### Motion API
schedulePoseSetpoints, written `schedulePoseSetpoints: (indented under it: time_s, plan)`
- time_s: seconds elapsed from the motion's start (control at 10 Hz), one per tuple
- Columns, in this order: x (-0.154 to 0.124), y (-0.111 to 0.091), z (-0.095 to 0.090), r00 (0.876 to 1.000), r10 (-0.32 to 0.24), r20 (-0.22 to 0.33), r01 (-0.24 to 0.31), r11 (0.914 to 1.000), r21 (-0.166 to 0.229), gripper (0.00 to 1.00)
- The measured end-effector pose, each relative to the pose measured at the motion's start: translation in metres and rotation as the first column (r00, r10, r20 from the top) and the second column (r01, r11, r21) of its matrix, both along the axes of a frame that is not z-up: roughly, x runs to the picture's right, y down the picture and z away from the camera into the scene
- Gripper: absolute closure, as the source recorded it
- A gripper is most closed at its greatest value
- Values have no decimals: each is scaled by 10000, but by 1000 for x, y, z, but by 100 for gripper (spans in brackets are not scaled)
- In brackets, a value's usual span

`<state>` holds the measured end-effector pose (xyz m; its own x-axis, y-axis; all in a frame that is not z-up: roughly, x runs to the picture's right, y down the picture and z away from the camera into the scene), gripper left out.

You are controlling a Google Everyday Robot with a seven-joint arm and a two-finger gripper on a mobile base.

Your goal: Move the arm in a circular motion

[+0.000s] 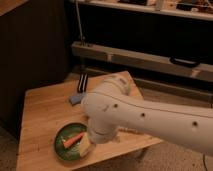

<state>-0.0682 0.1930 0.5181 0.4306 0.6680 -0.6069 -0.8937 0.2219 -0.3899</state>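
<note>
1 arm (145,117) over table (45,107), hand (86,148) (state unclear) at 1 green plate (59,148) w/ 1 carrot (74,140)

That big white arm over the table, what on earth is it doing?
The white arm reaches in from the right, low over the wooden table; it is moving left with its gripper open. Its pale gripper hangs at the edge of a green plate holding a carrot. A blue object lies farther back.
</note>
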Motion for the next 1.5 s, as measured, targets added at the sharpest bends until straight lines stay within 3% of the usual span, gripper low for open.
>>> schedulePoseSetpoints:
  time_s: [0.2,0.4,0.7,0.9,1.2,1.5]
  plan:
    - [-47,-15,1,9964,-401,745,391,9991,146,20]
    - [-85,-43,9,9912,-526,1212,465,9975,524,20]
    - [-102,-85,36,9918,-428,1208,313,9950,949,20]
    - [-87,-119,67,9946,-332,984,214,9928,1181,20]
    - [-42,-157,108,9994,-64,343,21,9923,1242,20]
    - [25,-188,155,9950,455,-892,-368,9946,967,20]
